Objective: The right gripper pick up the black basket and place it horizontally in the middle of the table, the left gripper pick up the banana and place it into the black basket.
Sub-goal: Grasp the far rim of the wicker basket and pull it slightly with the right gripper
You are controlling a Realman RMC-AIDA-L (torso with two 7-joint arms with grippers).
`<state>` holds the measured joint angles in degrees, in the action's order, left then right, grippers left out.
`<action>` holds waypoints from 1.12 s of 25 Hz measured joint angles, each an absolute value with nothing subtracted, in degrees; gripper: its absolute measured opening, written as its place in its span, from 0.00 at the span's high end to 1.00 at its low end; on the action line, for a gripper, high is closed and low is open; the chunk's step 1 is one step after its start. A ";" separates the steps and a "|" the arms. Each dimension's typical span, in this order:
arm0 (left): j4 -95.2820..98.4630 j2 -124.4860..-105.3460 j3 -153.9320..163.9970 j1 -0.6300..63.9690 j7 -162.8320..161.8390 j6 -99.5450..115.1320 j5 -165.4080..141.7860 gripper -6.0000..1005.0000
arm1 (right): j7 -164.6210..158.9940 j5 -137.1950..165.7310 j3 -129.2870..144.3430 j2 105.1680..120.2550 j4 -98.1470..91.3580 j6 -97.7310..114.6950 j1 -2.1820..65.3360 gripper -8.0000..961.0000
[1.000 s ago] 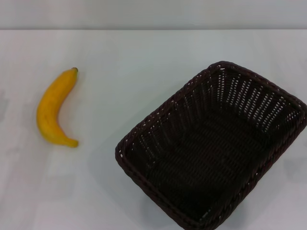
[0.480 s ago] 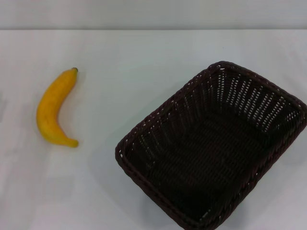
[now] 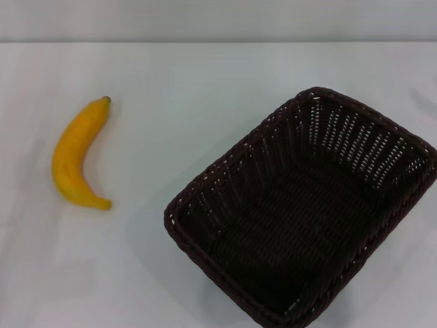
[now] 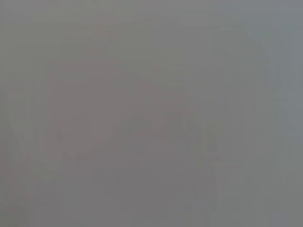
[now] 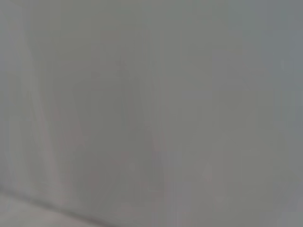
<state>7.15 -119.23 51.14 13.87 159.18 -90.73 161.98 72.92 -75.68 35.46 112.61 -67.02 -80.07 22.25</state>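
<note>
While neither gripper shows, so jaws' state unknown, the black basket [image 3: 304, 208] lies skewed on the bench's [image 3: 205, 75] right side, nearer the right arm

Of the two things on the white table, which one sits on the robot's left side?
The curved yellow-orange banana; the dark woven wicker basket sits right, skewed and empty.

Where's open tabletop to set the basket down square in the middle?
Bare table runs between the banana on the left and the basket, and across the whole far side. The near right is crowded: the basket fills it, skewed. Neither gripper shows.
</note>
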 joint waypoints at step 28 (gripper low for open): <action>8.86 -118.81 48.69 14.08 158.31 -90.07 161.27 0.14 | 32.96 -24.05 53.74 113.02 -62.76 -99.89 55.95 0.28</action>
